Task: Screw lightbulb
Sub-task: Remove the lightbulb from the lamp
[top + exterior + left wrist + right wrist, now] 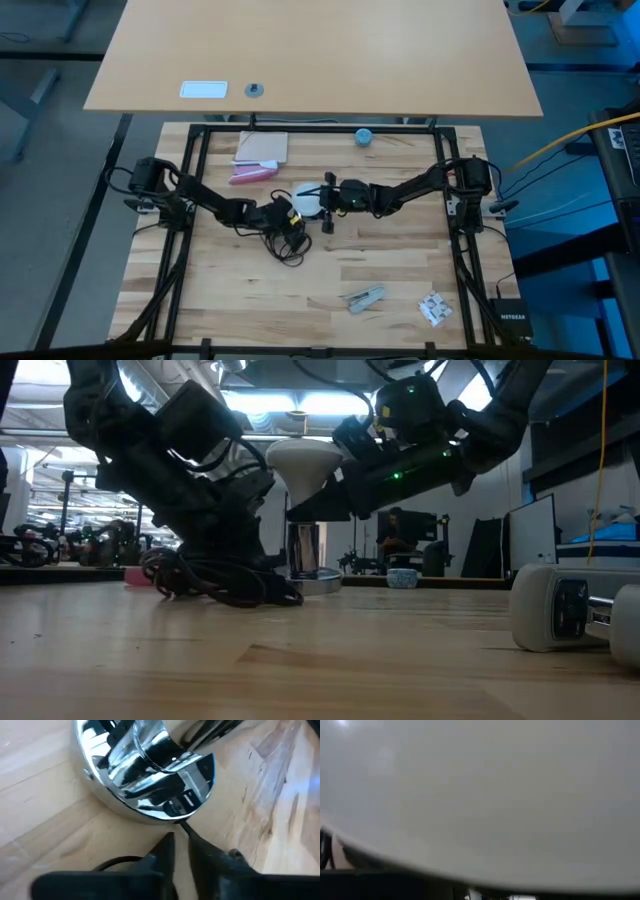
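Lightbulb (303, 463) is white and frosted, its rounded dome widest on top and tapering down to a narrow neck, sitting above the shiny silver lamp base (150, 770) at mid-table. My left gripper (180, 851) rests low at that base's rim beside the black cord (215, 582), jaws still slightly apart. My right gripper (325, 490) pinches the bulb's neck from the right side.
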